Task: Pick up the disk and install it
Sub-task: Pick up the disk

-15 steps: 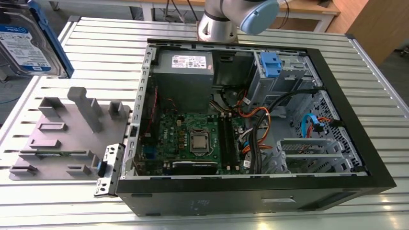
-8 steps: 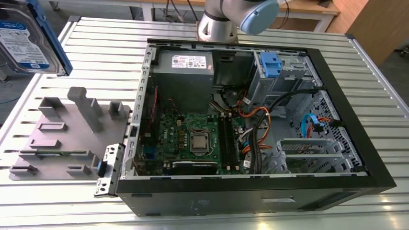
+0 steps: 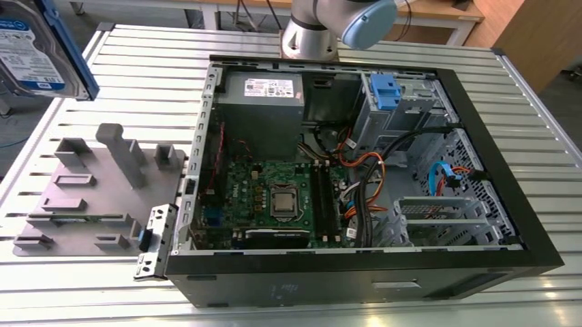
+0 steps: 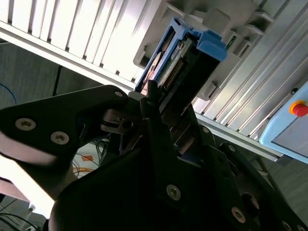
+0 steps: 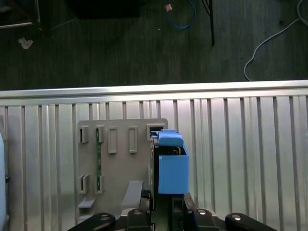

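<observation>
Second wrist view puts you right behind the gripper [image 4: 159, 103]: its jaws are clamped on one end of the disk [image 4: 175, 67], which juts out beyond them, blue side rails showing. In the first wrist view the disk [image 5: 171, 166] hangs edge-on past the jaws, with the grey holder plate [image 5: 115, 154] on the slatted table [image 5: 240, 159] further beyond. From the exterior view the disk [image 3: 37, 48] is up in the air, well apart from the open computer case [image 3: 509, 204]. The hold looks short (only one end is pinched), so I'd worry about tilting or slipping. A skewed rail could catch on the drive bay [image 3: 409, 112] or snag the loose cables [image 3: 382, 153].
</observation>
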Motion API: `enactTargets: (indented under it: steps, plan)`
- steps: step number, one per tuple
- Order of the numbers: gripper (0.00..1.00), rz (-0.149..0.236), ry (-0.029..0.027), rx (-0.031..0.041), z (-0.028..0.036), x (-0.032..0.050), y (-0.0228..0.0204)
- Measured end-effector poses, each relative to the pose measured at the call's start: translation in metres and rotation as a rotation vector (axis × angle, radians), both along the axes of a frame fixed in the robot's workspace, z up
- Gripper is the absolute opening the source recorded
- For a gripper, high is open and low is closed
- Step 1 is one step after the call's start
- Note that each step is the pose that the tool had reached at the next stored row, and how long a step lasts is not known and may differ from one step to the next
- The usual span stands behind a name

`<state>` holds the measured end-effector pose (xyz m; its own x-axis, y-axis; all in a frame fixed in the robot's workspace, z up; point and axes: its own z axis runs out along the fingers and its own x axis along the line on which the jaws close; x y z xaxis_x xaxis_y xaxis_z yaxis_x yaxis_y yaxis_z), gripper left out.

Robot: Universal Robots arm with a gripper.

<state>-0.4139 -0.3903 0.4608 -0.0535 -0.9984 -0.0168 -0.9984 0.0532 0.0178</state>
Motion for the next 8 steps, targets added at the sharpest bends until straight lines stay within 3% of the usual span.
enactTargets:
  steps: [8]
  plan:
    - [0.35, 0.0, 0.0, 0.0, 0.0171, 0.0, 0.0]
